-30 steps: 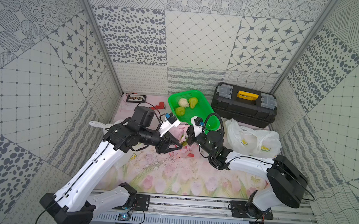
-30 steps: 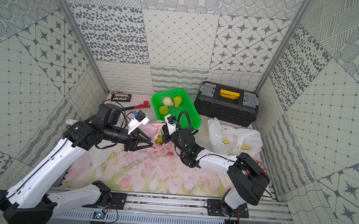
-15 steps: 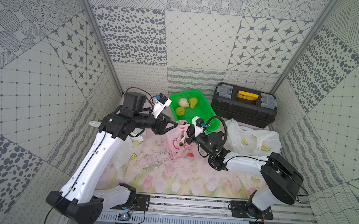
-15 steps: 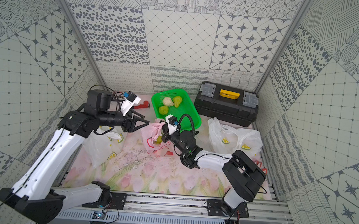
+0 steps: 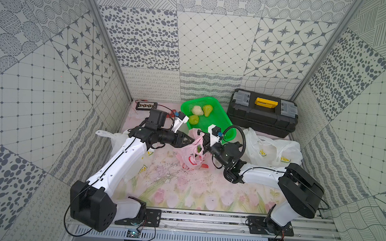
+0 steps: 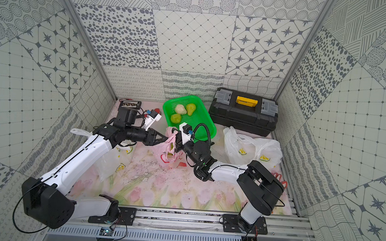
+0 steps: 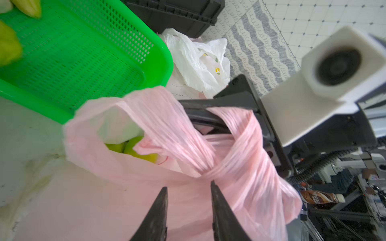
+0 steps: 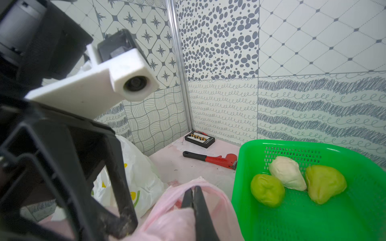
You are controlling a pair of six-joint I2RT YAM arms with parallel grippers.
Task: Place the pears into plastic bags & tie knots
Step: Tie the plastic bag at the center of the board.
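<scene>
A pink plastic bag (image 5: 189, 153) stands mid-table, and two yellow-green pears (image 7: 133, 150) show through its mouth in the left wrist view. My right gripper (image 8: 193, 187) is shut on one handle loop of the pink bag (image 8: 177, 219) and holds it up. My left gripper (image 7: 189, 184) points at the twisted handles from the other side. Its jaws stand a little apart, with pink film showing in the gap. Three more pears lie in the green basket (image 5: 219, 125): a cream one (image 5: 197, 110) and two yellow-green ones (image 5: 207, 110) (image 5: 193, 119).
A white lemon-print bag (image 5: 269, 149) lies to the right, and another (image 5: 118, 139) lies partly under my left arm. A black toolbox (image 5: 262, 114) stands at the back right. A red wrench (image 8: 217, 159) and a black terminal board (image 8: 199, 138) lie at the back left.
My left gripper pulled back to the left, then came in again to the pink bag's handles with narrower jaws. The pink bag now stands up, held by my right gripper.
</scene>
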